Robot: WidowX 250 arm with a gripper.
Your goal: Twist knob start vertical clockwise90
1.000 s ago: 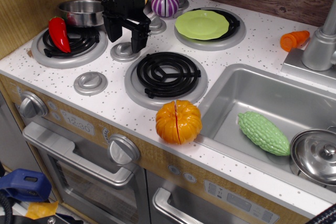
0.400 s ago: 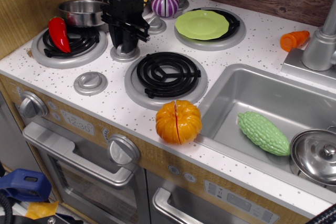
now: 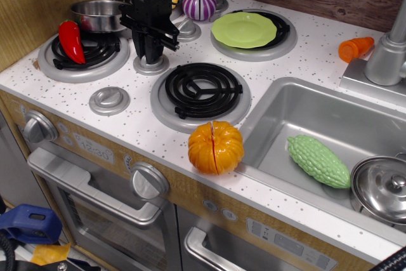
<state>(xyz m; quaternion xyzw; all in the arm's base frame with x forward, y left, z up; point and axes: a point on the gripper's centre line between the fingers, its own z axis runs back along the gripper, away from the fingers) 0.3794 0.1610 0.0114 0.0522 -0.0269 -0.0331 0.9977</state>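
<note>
The knob is a small silver-grey dial on the white stovetop, between the left burner and the front middle burner. My black gripper comes straight down on it. Its fingers stand close together on the knob's top and hide the ridge, so only the round base shows. A second, similar dial lies free nearer the front edge, and a third sits behind the gripper.
A red pepper lies on the left burner, with a steel pot behind it. A purple onion and a green plate are at the back. An orange pumpkin sits by the sink, which holds a green gourd.
The gripper was open above the knob a second ago. It has come down, turned about its vertical axis and closed its fingers on the knob. It has barely moved in the last half second.
</note>
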